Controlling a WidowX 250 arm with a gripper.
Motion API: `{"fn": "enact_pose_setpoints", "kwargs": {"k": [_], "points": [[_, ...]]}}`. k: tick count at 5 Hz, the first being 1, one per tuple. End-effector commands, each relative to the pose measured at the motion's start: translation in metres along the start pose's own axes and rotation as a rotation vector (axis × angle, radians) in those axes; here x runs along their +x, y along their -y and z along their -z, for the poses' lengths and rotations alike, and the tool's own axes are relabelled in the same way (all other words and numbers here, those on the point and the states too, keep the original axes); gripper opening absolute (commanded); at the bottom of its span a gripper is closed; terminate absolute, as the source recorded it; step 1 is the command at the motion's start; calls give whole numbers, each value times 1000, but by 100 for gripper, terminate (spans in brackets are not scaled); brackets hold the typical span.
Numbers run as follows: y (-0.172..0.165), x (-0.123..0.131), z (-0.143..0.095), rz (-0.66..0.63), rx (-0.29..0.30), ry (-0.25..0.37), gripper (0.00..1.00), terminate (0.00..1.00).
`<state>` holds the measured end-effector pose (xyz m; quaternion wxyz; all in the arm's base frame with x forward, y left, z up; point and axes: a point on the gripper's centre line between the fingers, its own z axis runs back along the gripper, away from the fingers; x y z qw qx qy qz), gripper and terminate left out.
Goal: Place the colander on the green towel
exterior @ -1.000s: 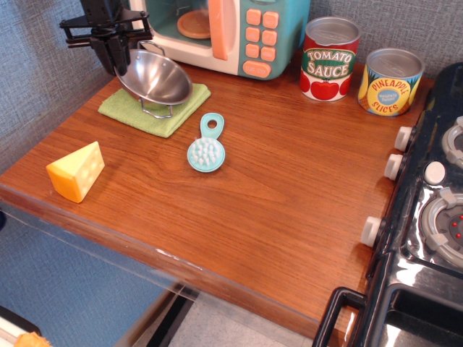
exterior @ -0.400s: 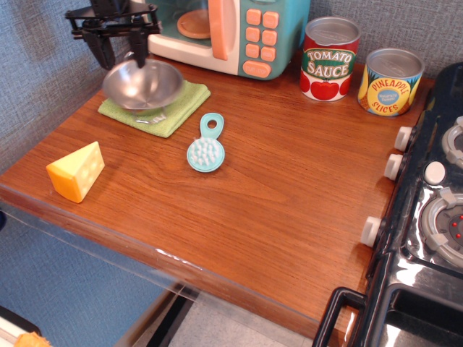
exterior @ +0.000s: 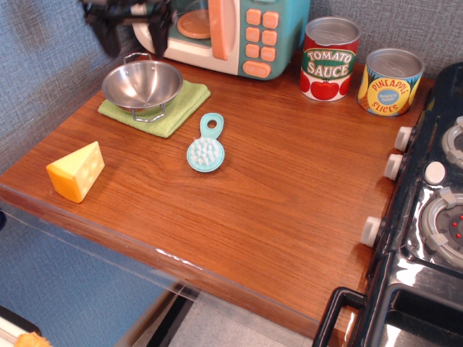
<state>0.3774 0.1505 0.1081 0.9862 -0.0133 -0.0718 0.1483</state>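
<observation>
The colander (exterior: 142,82), a shiny steel bowl with wire handles, stands upright on the green towel (exterior: 179,107) at the back left of the wooden counter. My gripper (exterior: 134,32) is above and just behind it, near the top edge of the view and blurred. Its dark fingers (exterior: 109,35) are spread apart with nothing between them. It is clear of the colander.
A toy microwave (exterior: 239,32) stands right behind the towel. A teal scrub brush (exterior: 206,148) lies to the right of the towel and a yellow cheese wedge (exterior: 76,170) sits at the front left. A tomato sauce can (exterior: 330,59) and a pineapple can (exterior: 391,82) stand at the back right. The stove (exterior: 434,217) borders the right side.
The colander went from tilted in the gripper to level on the towel. The gripper let go of it and rose upward.
</observation>
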Motion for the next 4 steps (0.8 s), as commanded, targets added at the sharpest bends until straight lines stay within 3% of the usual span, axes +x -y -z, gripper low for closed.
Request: {"fn": "enact_pose_setpoints", "kwargs": {"k": [1, 3, 4], "points": [[37, -13, -16, 222, -8, 47, 100, 0], [45, -15, -14, 292, -3, 58, 100, 0], [45, -15, -14, 292, -3, 58, 100, 100]]}}
